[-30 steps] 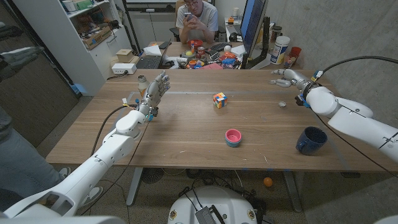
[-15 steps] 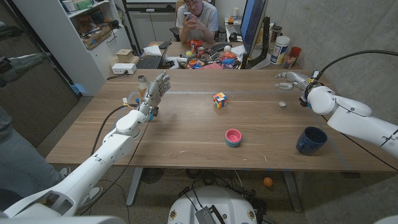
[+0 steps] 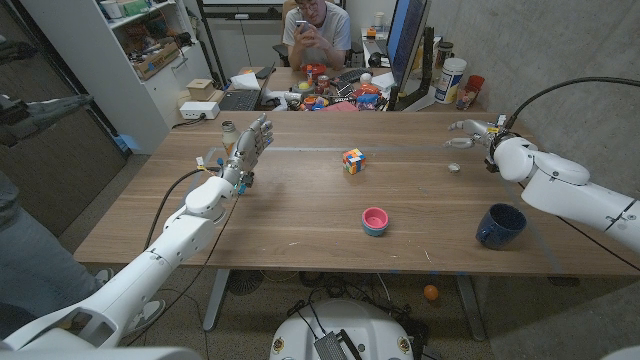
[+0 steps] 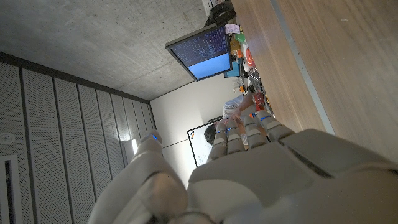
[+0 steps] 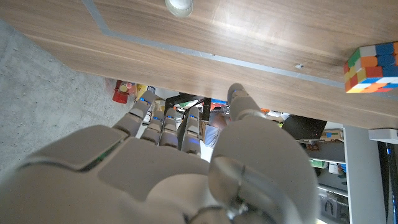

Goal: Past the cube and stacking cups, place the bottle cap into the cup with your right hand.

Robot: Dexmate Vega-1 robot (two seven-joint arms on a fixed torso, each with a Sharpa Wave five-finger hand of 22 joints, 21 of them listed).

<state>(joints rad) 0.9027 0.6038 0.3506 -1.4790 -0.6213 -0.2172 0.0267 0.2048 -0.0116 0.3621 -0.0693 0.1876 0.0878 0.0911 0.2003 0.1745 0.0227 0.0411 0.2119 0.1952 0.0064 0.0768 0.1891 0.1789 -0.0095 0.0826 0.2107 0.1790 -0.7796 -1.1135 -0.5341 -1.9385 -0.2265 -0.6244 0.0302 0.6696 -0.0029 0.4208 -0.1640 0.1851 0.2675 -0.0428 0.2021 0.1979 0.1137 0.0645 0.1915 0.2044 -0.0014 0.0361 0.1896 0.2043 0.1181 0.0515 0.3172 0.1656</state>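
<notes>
Right hand: my right hand (image 3: 478,130) is raised over the far right corner of the tabletop (image 3: 300,200); its fingers (image 5: 163,119) are stretched out, apart, and hold nothing.
Bottle cap: the bottle cap (image 3: 454,167) lies on the tabletop just beside the hand, on its near side, untouched; in the right wrist view it is a small pale disc (image 5: 178,6), partly cut off at the frame edge.
Cup: the dark blue cup (image 3: 499,225) stands upright near the front right edge, well apart from the cap; I cannot see inside it clearly.
Cube: the coloured puzzle cube (image 3: 352,160) sits mid-tabletop; the right wrist view catches most of it (image 5: 372,66), cut off at the right frame edge.
Stacking cups: I see a pink cup (image 3: 374,220) in front of the cube; whether it is one piece or a nested stack I cannot tell.
Left hand: my left hand (image 3: 250,143) stands upright at the far left, fingers extended and apart, nothing held; its own wrist view shows mostly the back of the hand (image 4: 261,174).
Background: a person (image 3: 318,28) sits behind the cluttered far edge, cut off by the frame top.
</notes>
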